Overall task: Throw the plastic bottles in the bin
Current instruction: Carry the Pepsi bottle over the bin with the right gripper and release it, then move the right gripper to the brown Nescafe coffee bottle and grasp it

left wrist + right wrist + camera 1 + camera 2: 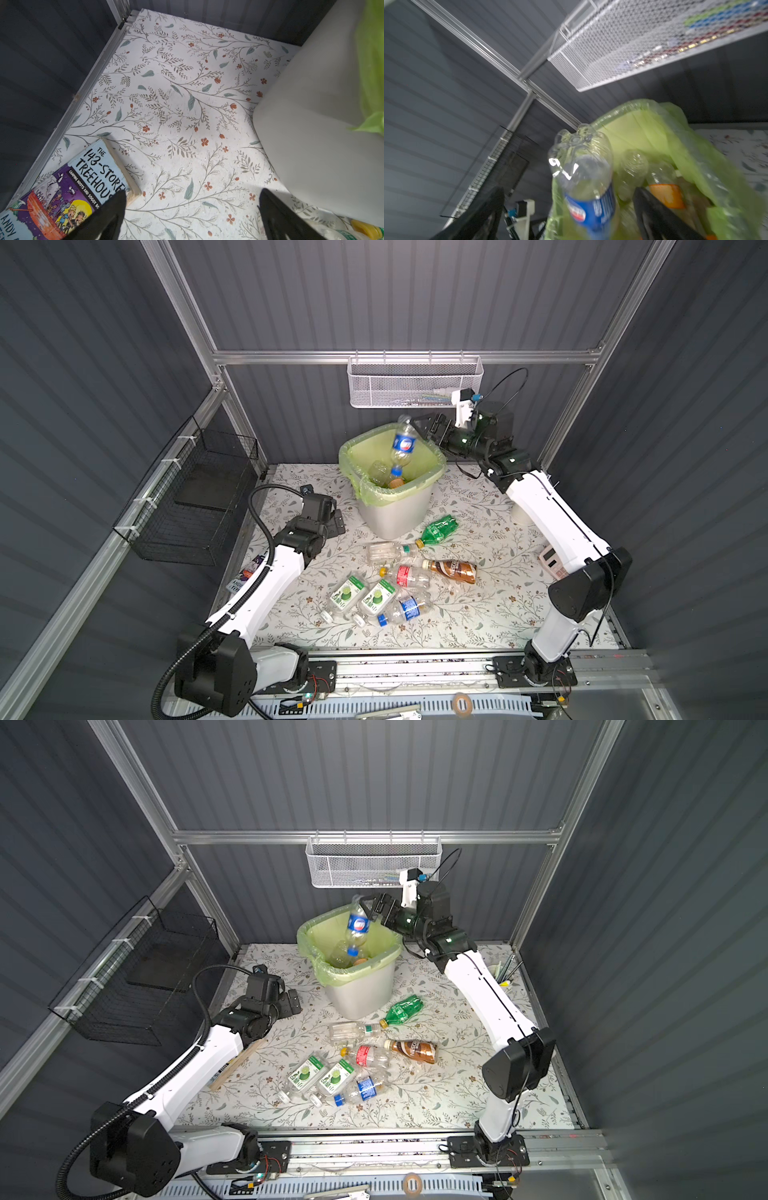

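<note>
Floral-printed table [478, 614] floors a booth of dark corrugated walls. Over it the right gripper [419, 425] hangs just above the far right corner of the bin [395, 514], jaws spread wide and clamping nothing. In the right wrist view its black fingers [656, 214] stand clear on either side of a clear blue-labelled bottle [404, 443]. That bottle is in mid-air and motion-blurred, cap down and base up, over the bin's mouth and just off the fingertips. Inside the bin, against the light-green bag [643, 112], lie a clear bottle [379, 472] and an orange-marked bottle [666, 195]. The left gripper [193, 195] sits low just beside the bin's left wall, jaws equally wide and empty, with only bare table between them. A paperback book [83, 187] lies farther out on that side of the bin. In front of the bin the remaining bottles lie on their sides. A green bottle [438, 529] is nearest, just off the front right corner, and a clear ribbed bottle [386, 551] lies neck to neck with it. Farther out come a brown bottle [453, 570] and a red-labelled bottle [409, 576]. Farthest from the bin are two green-labelled bottles [361, 595] side by side, touching a second blue-labelled bottle [405, 608]. Behind and above the bin a white mesh basket [415, 381] hangs on the back rail. A black wire basket [195, 497] hangs on the side wall, well to the bin's left.
</note>
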Motion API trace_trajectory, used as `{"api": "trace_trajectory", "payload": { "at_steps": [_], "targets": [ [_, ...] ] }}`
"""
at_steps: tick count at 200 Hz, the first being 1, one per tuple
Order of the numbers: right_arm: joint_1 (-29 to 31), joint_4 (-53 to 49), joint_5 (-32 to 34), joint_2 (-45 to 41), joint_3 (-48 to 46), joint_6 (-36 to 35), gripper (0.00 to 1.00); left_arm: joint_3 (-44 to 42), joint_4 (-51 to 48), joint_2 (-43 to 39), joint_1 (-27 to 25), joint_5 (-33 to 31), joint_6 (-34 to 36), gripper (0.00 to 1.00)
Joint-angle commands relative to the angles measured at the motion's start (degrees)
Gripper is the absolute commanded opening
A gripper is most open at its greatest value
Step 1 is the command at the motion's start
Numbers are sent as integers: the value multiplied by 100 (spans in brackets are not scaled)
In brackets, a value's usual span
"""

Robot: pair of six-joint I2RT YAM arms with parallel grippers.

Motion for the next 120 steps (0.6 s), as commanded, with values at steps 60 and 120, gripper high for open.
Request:
{"api": "trace_trajectory", "payload": {
  "at_steps": [60, 120],
  "targets": [
    [-307, -20, 1539, -2276, -2226, -581, 99, -178, 223, -438, 46, 268, 184, 100],
    [-321, -744, 1645, -3342, -4801, -1059, 99, -315, 298, -468, 46, 350, 42, 100]
  ]
}}
